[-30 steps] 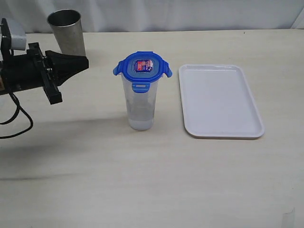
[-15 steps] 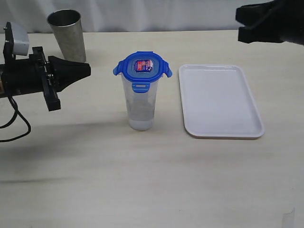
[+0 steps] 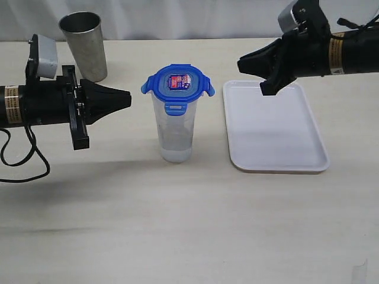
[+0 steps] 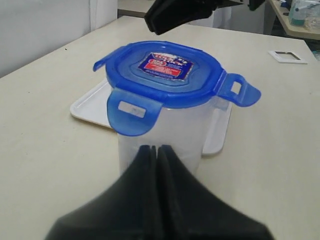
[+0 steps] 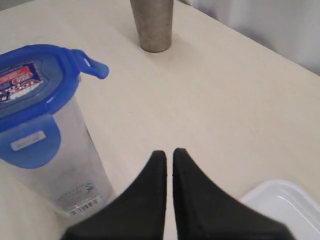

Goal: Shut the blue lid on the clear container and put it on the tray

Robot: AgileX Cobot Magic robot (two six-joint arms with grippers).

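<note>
The clear container [image 3: 175,133] stands upright on the table, with the blue lid [image 3: 177,84] resting on its rim and the lid's flaps sticking outward. The white tray [image 3: 273,125] lies just to its right, with nothing on it. My left gripper [image 3: 128,99] is shut and empty, pointing at the container from the left with a small gap between them. My right gripper [image 3: 241,64] is shut and empty, hovering above the tray's far left corner and pointing toward the lid. The left wrist view shows the lid [image 4: 167,75] and container [image 4: 165,137] close ahead of the shut gripper [image 4: 156,148].
A grey steel cup [image 3: 84,46] stands at the back left, behind my left arm; it also shows in the right wrist view as the cup [image 5: 152,24]. A black cable [image 3: 21,160] trails from the left arm onto the table.
My left gripper has moved right toward the container. My right arm has come into view from the upper right and moved left and down toward the lid. Container and tray have not moved.
</note>
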